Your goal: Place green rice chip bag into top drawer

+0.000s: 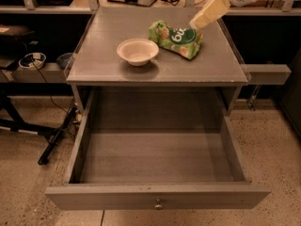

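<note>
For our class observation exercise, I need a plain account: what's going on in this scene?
A robot arm reaches in from the upper right, its hand just above the far edge of the green rice chip bag. The bag lies on the cabinet top, to the right of a white bowl. Below, the top drawer is pulled wide open. The bag is not yet lifted or in the drawer, and the hand is not touching it.
</note>
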Controlling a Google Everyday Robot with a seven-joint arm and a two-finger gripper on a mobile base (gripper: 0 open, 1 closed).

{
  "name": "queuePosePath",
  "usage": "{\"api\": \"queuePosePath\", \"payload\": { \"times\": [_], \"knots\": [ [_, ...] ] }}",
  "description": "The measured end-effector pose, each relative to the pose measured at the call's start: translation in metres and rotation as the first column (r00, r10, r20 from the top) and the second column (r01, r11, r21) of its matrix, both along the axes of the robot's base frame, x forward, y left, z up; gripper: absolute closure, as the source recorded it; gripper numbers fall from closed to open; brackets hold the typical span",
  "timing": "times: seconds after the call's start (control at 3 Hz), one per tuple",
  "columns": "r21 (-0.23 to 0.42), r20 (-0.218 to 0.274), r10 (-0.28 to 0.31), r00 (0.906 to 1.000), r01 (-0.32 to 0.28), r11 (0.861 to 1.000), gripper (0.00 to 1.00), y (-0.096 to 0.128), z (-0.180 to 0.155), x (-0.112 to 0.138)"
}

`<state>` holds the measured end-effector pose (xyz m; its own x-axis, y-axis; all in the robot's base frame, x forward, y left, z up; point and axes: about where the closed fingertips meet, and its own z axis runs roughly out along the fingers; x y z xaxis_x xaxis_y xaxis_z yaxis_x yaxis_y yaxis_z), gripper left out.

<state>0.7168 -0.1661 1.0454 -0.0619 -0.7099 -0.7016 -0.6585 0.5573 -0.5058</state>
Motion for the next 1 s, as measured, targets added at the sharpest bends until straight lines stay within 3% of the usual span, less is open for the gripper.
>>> {"api": "queuePosePath", "payload": {
  "times": [0.67,1.0],
  "knots": [
    [0.012,-0.045,-0.037,0.9983,0.037,0.999,0.00,-0.003,-0.036,0.025],
    [0.023,-0.028,-0.055,0.9981,0.056,0.998,0.00,0.003,-0.049,0.041]
  ]
}}
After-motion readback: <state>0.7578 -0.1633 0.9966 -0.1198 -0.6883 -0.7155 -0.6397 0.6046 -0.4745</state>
